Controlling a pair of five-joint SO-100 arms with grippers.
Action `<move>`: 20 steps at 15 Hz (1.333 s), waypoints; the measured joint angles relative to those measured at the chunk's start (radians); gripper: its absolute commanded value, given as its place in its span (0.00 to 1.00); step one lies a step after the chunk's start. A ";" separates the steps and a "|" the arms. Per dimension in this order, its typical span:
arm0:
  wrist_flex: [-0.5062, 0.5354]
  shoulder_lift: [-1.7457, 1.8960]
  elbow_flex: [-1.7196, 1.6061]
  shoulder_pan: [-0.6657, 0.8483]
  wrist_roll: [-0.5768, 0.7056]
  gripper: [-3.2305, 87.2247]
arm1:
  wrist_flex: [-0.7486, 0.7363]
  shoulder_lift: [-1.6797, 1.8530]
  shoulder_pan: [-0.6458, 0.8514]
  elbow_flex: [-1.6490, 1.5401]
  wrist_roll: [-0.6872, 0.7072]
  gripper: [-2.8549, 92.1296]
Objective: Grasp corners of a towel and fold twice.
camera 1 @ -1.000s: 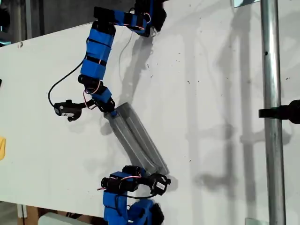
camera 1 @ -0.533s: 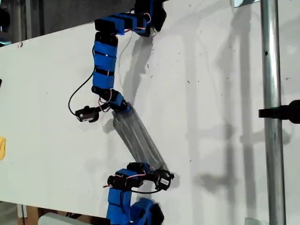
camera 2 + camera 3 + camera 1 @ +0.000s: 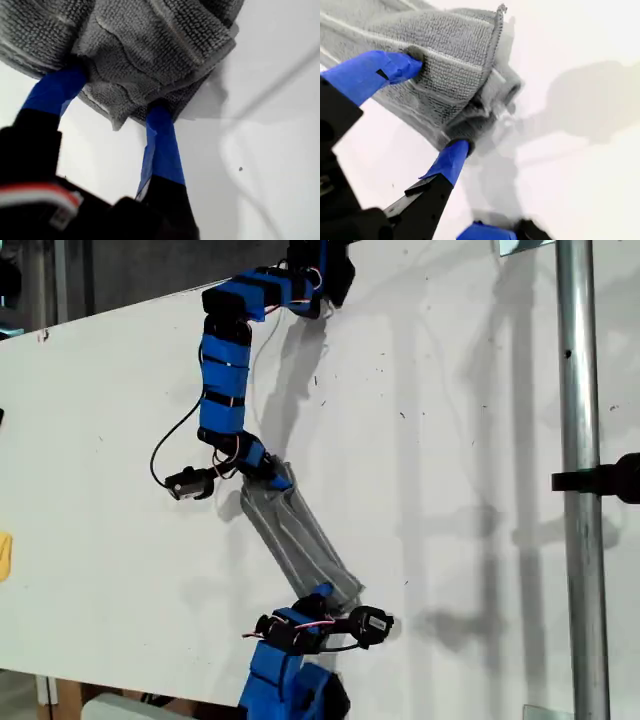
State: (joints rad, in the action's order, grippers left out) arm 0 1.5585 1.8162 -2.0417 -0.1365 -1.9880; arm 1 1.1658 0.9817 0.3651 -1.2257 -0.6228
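Observation:
The towel (image 3: 300, 540) lies on the white table (image 3: 450, 420) as a long narrow grey strip, running diagonally in the exterior view. My first gripper (image 3: 275, 480) is on the arm reaching down from the top of that view. It is opening at the strip's upper end. In the first wrist view, blue-taped fingers (image 3: 160, 135) stand apart at bunched towel (image 3: 150, 40), with my first gripper (image 3: 117, 92) opening around it. My second gripper (image 3: 325, 592), on the arm at the bottom edge, is opening at the lower end. The second wrist view shows my second gripper (image 3: 437, 105) opening at a folded towel corner (image 3: 450, 55).
A vertical metal pole (image 3: 580, 490) with a black clamp (image 3: 610, 478) stands at the exterior view's right. A small yellow object (image 3: 4, 555) sits at that view's left edge. A black cable (image 3: 165, 440) loops beside the first arm. Arm shadows fall on the table.
In the exterior view my first gripper has swung right with its towel end. My second gripper has shifted right and down. The strip between them now looks shorter.

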 measured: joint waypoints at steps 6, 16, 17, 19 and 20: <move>0.121 0.499 -0.147 -0.127 -0.186 0.19 | 0.146 0.324 0.034 -0.227 -0.003 0.37; -0.055 0.861 -0.448 -0.505 -0.316 0.03 | 0.287 1.496 0.212 -0.997 -0.169 0.43; -0.084 0.980 -0.546 -0.574 -0.370 0.01 | 0.261 1.502 0.213 -1.017 -0.166 0.44; -0.143 1.055 -0.612 -0.594 -0.356 0.01 | 0.106 1.384 0.198 -1.015 -0.129 0.45; -0.187 1.054 -0.638 -0.588 -0.318 0.01 | 0.003 1.259 0.190 -1.014 -0.091 0.46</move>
State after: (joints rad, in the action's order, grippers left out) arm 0 1.3714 2.8701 -2.6799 -0.7240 -2.3056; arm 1 1.1689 2.2411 0.5553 -2.2396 -0.7133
